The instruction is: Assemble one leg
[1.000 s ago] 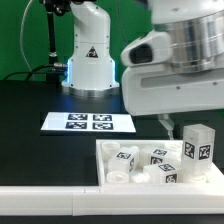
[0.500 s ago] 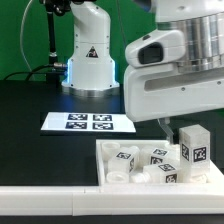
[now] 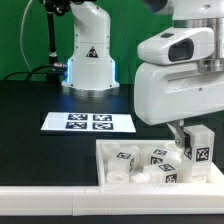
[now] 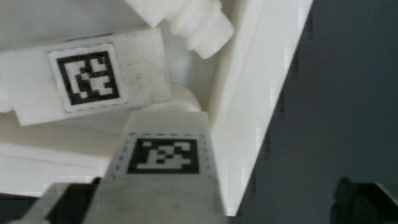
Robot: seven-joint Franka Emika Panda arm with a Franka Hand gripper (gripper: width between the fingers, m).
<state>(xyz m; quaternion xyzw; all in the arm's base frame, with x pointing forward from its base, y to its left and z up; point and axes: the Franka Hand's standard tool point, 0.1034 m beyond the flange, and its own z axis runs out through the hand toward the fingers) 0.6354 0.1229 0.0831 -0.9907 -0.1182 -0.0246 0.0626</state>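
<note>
One leg point(image 3: 198, 147) stands upright at the white tray's point(image 3: 108, 170) end, exterior view's right | pincer point(image 4: 217, 205) spread wide just above it, pinching nothing | several more tagged blocks point(image 3: 125, 155) lie beside it in the tray.

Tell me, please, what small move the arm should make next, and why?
Probably close the fingers on the leg. The wrist view shows the open gripper straddling it, with space on one side only, and the exterior view shows the leg standing upright under the hand.
</note>
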